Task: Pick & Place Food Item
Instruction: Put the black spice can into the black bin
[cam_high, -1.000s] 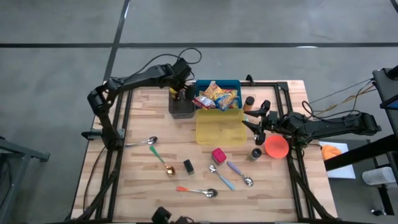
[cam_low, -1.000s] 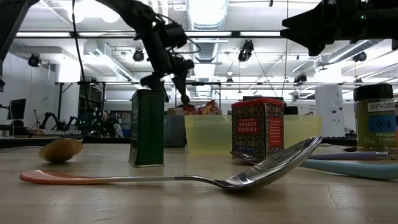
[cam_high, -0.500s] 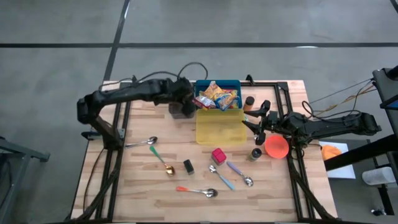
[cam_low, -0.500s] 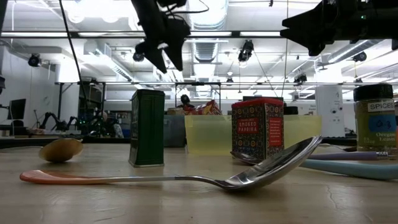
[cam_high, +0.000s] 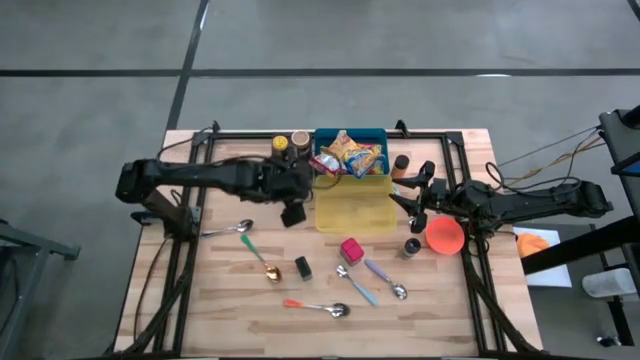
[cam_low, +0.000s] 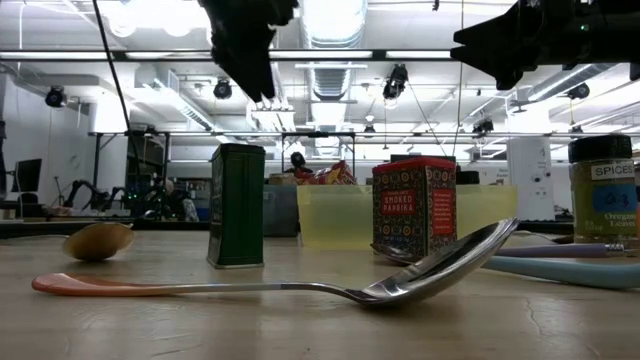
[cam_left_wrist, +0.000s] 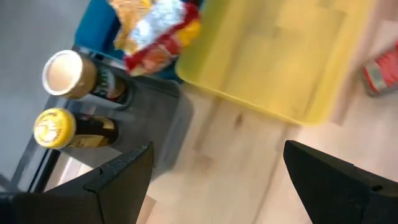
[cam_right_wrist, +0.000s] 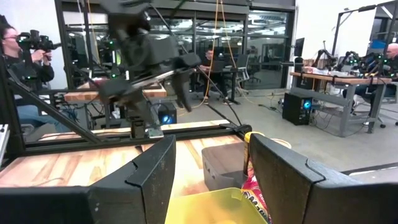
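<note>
Snack packets (cam_high: 350, 152) lie heaped in a blue bin (cam_high: 380, 133) at the table's far edge, next to a yellow bin (cam_high: 352, 208). Left of the blue bin, two capped jars (cam_high: 290, 142) stand in a dark grey bin (cam_left_wrist: 168, 118). My left gripper (cam_high: 293, 212) hangs open above the bare wood just near of the grey bin, with nothing between its fingers (cam_left_wrist: 118, 180). The packets (cam_left_wrist: 155, 31) and the jars (cam_left_wrist: 62, 93) show ahead of it in the left wrist view. My right gripper (cam_high: 405, 195) waits open at the yellow bin's right side, held level and off the table.
Several spoons (cam_high: 330, 308) lie on the near half of the table. A green tin (cam_high: 303, 267) and a red tin (cam_high: 351, 248) stand among them. An orange bowl (cam_high: 445, 236) and spice jars (cam_high: 412, 246) sit at the right. People are in the room beyond.
My left gripper has drawn back from the grey bin at the far edge toward the table's middle. It has risen, rolled about its own line, and stayed open with nothing in it. The jars stand uncovered in the grey bin.
</note>
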